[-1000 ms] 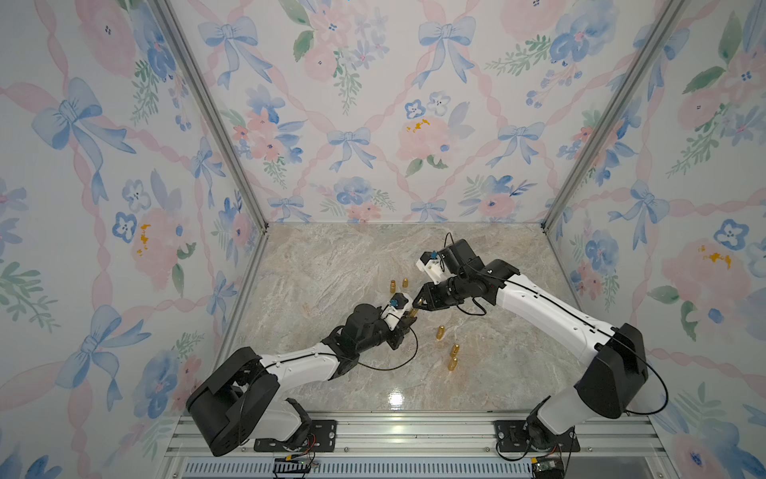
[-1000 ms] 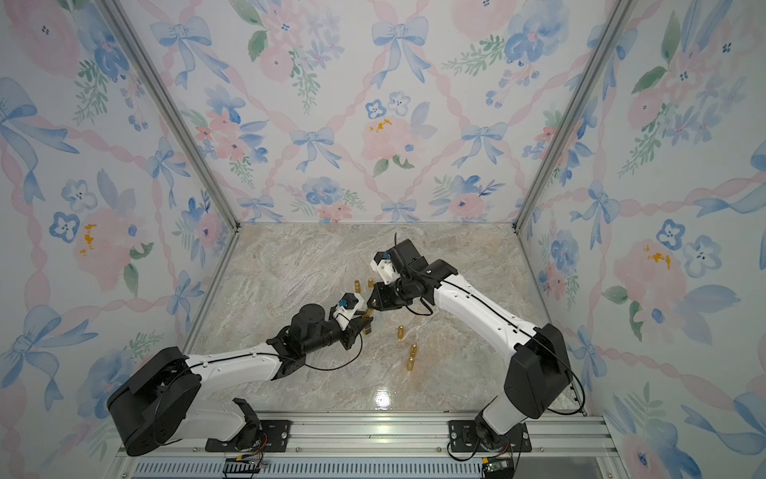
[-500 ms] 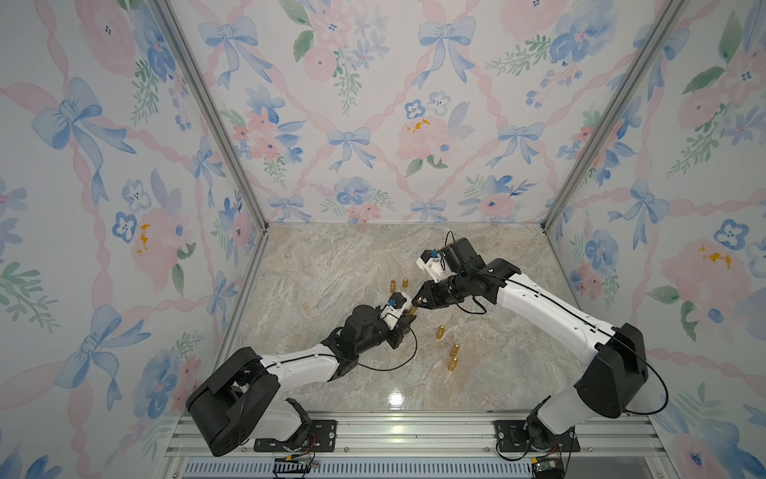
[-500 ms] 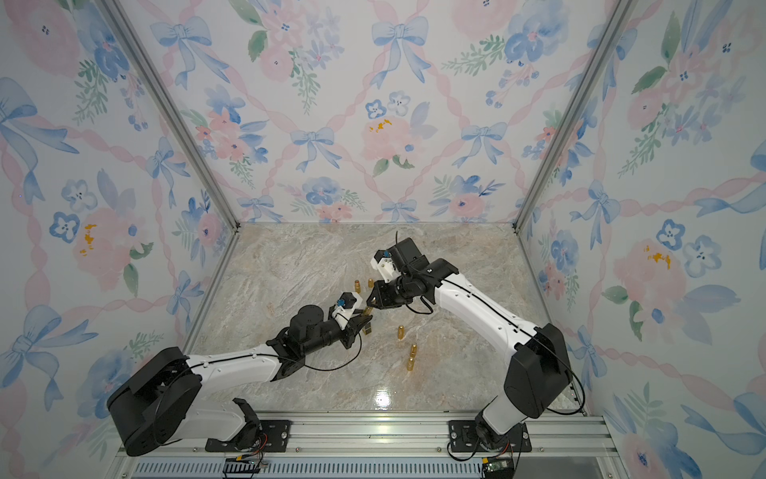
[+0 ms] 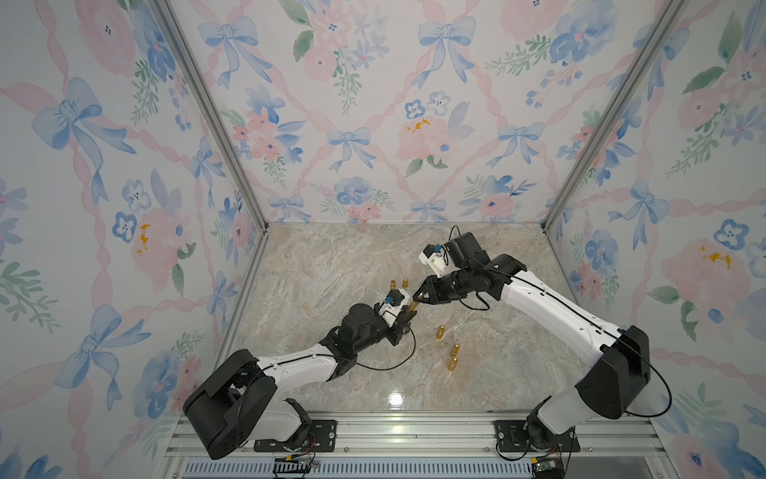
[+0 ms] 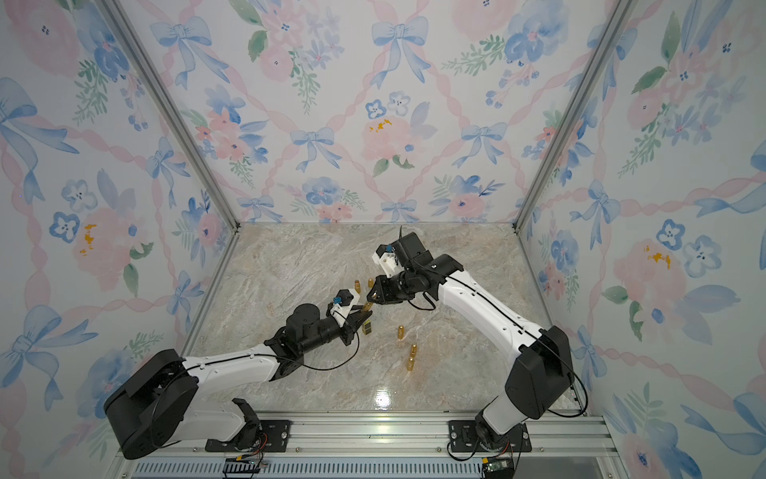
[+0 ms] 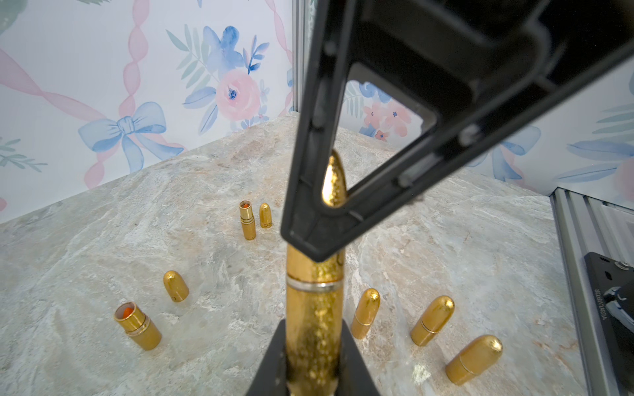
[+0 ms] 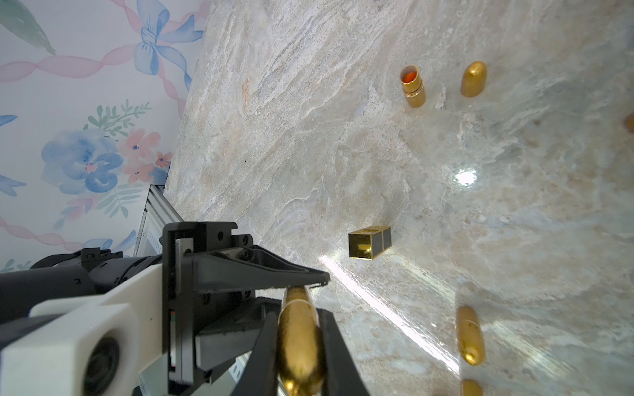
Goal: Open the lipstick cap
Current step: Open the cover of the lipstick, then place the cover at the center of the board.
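While the left pincer (image 7: 313,363) grips the lipstick (image 7: 314,315) and the right pincer (image 8: 300,349) its cap (image 7: 333,178), a skewed pull risks slipping.

Lined with pastel wallpaper (image 5: 373,124) of blue bows, pink ribbons and flowers; framed by aluminium corner posts (image 5: 216,120); floored by a glossy marble-look worktop (image 5: 331,265) catching glare (image 5: 396,399) near the front rail (image 5: 414,429).

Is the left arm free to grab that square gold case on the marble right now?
Probably not yet. The left gripper is shut on the gold lipstick, whose cap end the right gripper also clamps. The square gold case lies uncovered nearby; it would need to let go first.
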You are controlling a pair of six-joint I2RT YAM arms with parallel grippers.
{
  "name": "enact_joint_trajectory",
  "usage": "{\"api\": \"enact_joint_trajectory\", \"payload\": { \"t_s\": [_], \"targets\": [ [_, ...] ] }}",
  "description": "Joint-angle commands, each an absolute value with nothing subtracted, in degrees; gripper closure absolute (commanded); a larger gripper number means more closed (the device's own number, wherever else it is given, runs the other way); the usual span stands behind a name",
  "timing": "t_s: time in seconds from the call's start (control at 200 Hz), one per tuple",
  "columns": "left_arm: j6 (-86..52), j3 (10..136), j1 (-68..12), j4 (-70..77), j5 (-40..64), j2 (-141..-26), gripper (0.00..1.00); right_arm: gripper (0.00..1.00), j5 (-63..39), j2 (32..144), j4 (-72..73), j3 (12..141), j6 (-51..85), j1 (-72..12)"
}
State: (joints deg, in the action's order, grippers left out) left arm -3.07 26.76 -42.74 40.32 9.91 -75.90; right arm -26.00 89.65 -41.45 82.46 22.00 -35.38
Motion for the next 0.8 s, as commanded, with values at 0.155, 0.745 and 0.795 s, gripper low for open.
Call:
{"api": "enact_joint_trajectory", "payload": {
  "t_s": [0.155, 0.745, 0.795],
  "targets": [
    [-3.82, 24.54, -40.72, 34.56, 8.38, -73.91, 1.0, 0.82, -23.67, 85.62, -42.72, 85.43, 21.4, -32.62],
    [-6.2, 20.52, -36.74, 34.7, -1.74, -66.14, 1.0, 0.81, -5.03, 102.83, -39.8, 90.35, 20.43, -37.82],
    [-6.39, 19.93, -36.37, 34.75, -2.1, -65.57, 1.0, 0.81, -2.59, 104.69, -38.59, 90.83, 20.78, -38.64]
  ]
}}
